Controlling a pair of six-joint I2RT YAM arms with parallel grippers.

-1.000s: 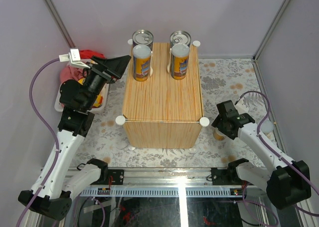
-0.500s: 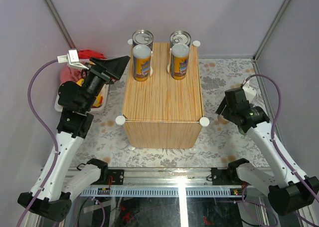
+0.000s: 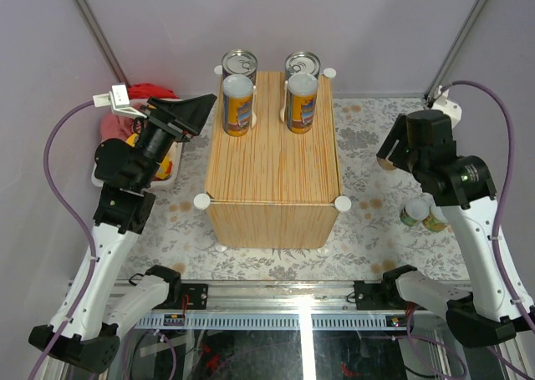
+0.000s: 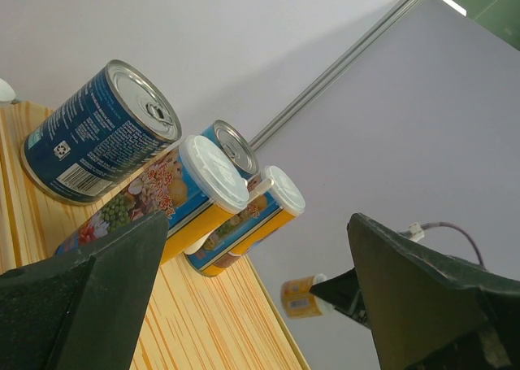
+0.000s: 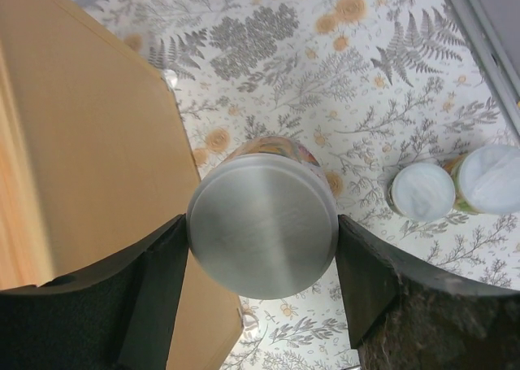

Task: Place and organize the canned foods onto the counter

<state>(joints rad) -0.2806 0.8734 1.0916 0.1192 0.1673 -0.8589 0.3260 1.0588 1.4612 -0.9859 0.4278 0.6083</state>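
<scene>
From above, lilac walls (image 3: 276, 21) box in a floral mat (image 3: 368, 138) and the pale wood-grain counter (image 3: 272, 146), with four cans (image 3: 237, 104) clustered at its far edge. Left wrist: the left jaws gape wide and empty, facing those glossy cylinders. Right wrist: the right jaws clamp a can (image 5: 262, 226), its round white plastic lid to the camera, beside the counter, and two white-lidded cans (image 5: 422, 189) stand on the mat.

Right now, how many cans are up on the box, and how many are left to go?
Four cans stand at the far end of the counter. The right gripper holds a fifth can beside the counter. Two more cans wait on the floral mat.
</scene>
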